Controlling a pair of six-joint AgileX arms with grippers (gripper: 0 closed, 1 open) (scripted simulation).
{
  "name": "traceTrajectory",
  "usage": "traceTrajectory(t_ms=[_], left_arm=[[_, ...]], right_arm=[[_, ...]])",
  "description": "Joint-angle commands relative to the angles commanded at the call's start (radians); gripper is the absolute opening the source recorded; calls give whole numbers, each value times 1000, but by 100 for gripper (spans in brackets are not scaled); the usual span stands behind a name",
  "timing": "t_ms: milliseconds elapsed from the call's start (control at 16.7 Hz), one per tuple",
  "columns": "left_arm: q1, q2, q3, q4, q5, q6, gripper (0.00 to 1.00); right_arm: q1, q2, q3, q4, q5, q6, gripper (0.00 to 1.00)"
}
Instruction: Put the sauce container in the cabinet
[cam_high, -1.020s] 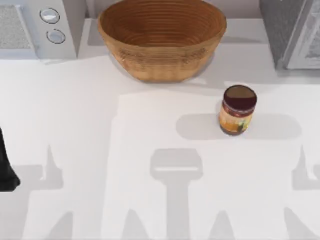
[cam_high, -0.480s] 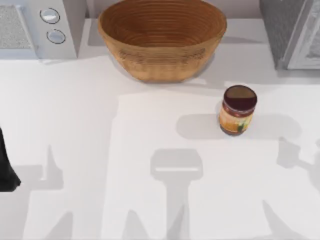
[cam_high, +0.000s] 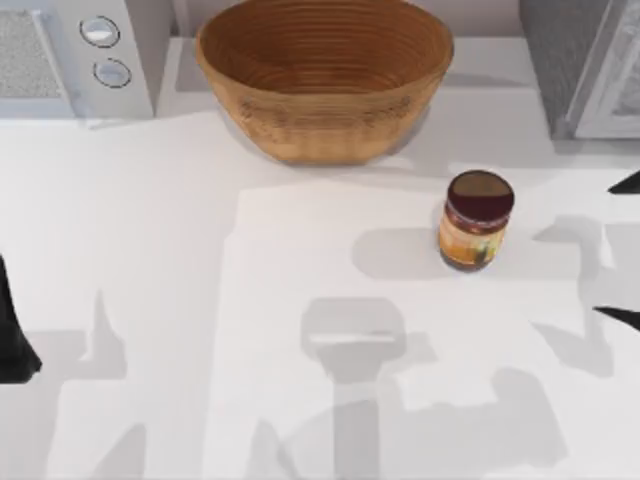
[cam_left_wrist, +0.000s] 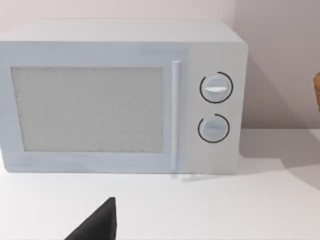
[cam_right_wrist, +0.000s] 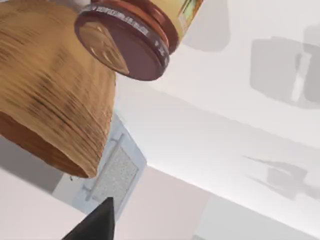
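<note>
The jar (cam_high: 476, 220) stands upright on the table (cam_high: 300, 260), toward its right edge, with open surface all around it. The basket (cam_high: 322, 75) sits at the back edge; its inside looks bare. The cabinet (cam_high: 585, 65), cut off, fills the back right corner. The right gripper (cam_high: 625, 250) pokes in at the right edge, dark tips well apart, holding nothing. The left gripper (cam_high: 15, 335) waits at the left edge; I cannot tell its opening.

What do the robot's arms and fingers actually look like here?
Very little of them can be seen. The left arm is a plain black shape at the table's left edge. The right gripper's fingers are black, tapering points at the right edge. No cables or markings are visible.
</note>
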Motion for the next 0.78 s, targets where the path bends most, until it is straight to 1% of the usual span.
traceTrajectory(t_ms=[480, 660, 780], left_arm=[[0, 0, 0, 0, 0, 0, 100], [0, 0, 0, 0, 0, 0, 100], [0, 0, 0, 0, 0, 0, 100]], right_arm=[[-27, 699, 452, -331, -385, 1147, 100], [-39, 925, 600, -442, -505, 1528, 100], [-46, 1057, 687, -508, -575, 1752, 100]])
